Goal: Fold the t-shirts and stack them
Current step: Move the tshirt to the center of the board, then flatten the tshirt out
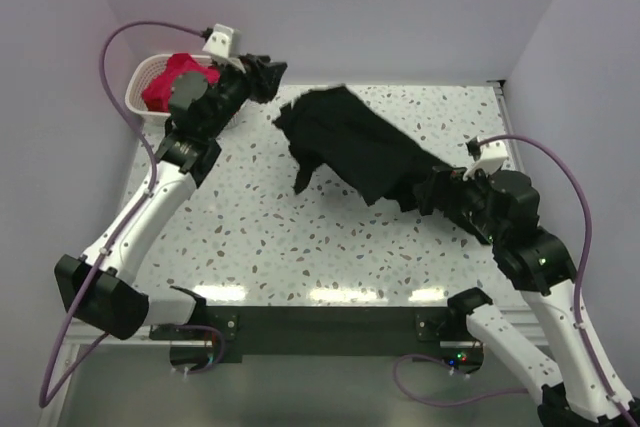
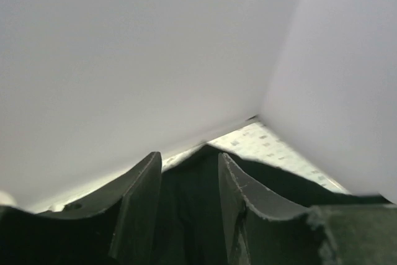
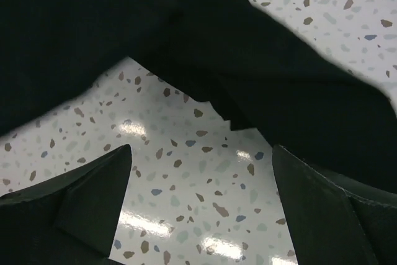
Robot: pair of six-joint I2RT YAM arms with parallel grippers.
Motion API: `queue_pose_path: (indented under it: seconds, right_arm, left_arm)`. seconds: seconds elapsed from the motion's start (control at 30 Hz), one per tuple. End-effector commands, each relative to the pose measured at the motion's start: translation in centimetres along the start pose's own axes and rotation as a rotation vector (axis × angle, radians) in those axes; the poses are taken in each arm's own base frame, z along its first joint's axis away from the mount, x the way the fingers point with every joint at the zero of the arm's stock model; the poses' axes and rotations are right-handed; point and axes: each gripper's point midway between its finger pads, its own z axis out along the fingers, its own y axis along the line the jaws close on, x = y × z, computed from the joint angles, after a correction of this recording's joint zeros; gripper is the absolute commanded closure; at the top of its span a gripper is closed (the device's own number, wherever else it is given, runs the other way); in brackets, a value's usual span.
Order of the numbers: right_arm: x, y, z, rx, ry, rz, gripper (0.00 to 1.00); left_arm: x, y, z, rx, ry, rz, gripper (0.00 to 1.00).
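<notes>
The large black t-shirt (image 1: 355, 147) is in the air, falling over the back middle of the table. My left gripper (image 1: 265, 75) is at the back left beside the basket. In the left wrist view its fingers (image 2: 139, 203) stand close together with black cloth (image 2: 189, 209) beyond them. My right gripper (image 1: 430, 192) is at the shirt's right edge. In the right wrist view its fingers (image 3: 93, 197) are wide apart over bare table, and the black shirt (image 3: 186, 35) is just beyond them. Magenta and red t-shirts (image 1: 178, 77) are bunched in the basket.
A white lattice basket (image 1: 138, 97) stands in the back left corner against the wall. White walls close the table at the back and both sides. The speckled table (image 1: 300, 247) shows in front of the shirt.
</notes>
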Motion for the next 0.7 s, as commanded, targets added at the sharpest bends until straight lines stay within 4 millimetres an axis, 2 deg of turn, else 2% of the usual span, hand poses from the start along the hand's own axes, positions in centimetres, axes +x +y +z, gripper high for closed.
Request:
queue_pose_path:
  seconds: [0.0,0.03,0.07,0.1,0.13,0.17,0.2,0.27,0.3,0.37,0.4,0.43,0.47,0.5,0.53,0.57,0.6,0.63,0.67]
  right_arm:
    - [0.3,1.1,-0.1,-0.053,0.068,-0.012,0.01]
    - [0.6,1.3,0.1,-0.061,0.086,-0.01,0.01]
    - [1.0,1.8,0.3,-0.085,0.11,-0.007,0.01]
    - [1.9,1.9,1.0,-0.084,0.148,0.018,0.01]
    - [2.3,2.1,1.4,-0.09,0.17,0.029,0.01]
    - [3.0,2.7,1.7,-0.124,0.199,0.035,0.01]
    - [4.0,2.8,2.7,-0.127,0.245,0.047,0.01]
    - [5.1,3.3,3.4,-0.147,0.301,0.061,0.01]
    - [5.7,3.6,3.9,-0.16,0.331,0.073,0.01]
    - [7.3,3.9,5.2,-0.166,0.399,0.09,0.01]
    - [7.2,4.5,5.8,-0.201,0.391,0.098,0.01]
    - [8.6,4.5,6.6,-0.198,0.424,0.102,0.01]
    - [9.0,4.6,7.1,-0.201,0.428,0.105,0.01]
    - [9.7,5.0,7.8,-0.211,0.426,0.096,0.01]
    - [10.9,5.1,8.6,-0.202,0.461,0.087,0.01]
    - [11.5,5.2,9.1,-0.193,0.474,0.079,0.02]
    - [12.3,6.1,9.5,-0.213,0.491,0.052,0.04]
    - [13.1,6.1,10.0,-0.195,0.504,0.029,0.05]
    - [14.3,6.2,10.7,-0.183,0.533,0.009,0.06]
  left_arm:
    - [5.3,7.9,-5.0,-0.412,0.118,0.084,0.52]
    - [6.5,8.7,-6.4,-0.466,0.155,0.099,0.49]
    - [6.4,9.2,-8.4,-0.527,0.16,0.106,0.46]
    - [9.4,9.6,-10.1,-0.548,0.222,0.103,0.41]
    - [10.2,9.5,-11.3,-0.557,0.235,0.086,0.31]
    - [10.0,8.7,-12.6,-0.54,0.233,0.066,0.28]
    - [12.3,8.2,-13.8,-0.523,0.278,0.043,0.25]
    - [14.4,6.3,-15.8,-0.464,0.343,-0.051,0.23]
    - [16.6,5.7,-16.9,-0.449,0.392,-0.092,0.22]
    - [18.4,3.7,-18.2,-0.396,0.422,-0.209,0.21]
    - [20.7,3.0,-19.4,-0.385,0.467,-0.252,0.21]
    - [21.6,2.5,-20.0,-0.386,0.473,-0.313,0.21]
    - [21.9,1.9,-20.4,-0.36,0.466,-0.339,0.21]
    - [23.9,1.6,-21.6,-0.361,0.503,-0.364,0.21]
    - [24.7,1.4,-22.1,-0.356,0.512,-0.381,0.2]
    - [24.5,0.9,-22.2,-0.326,0.491,-0.385,0.19]
    - [25.8,0.9,-23.1,-0.327,0.509,-0.389,0.18]
    - [25.8,0.9,-23.3,-0.324,0.498,-0.386,0.16]
    - [25.1,0.8,-23.4,-0.315,0.457,-0.376,0.16]
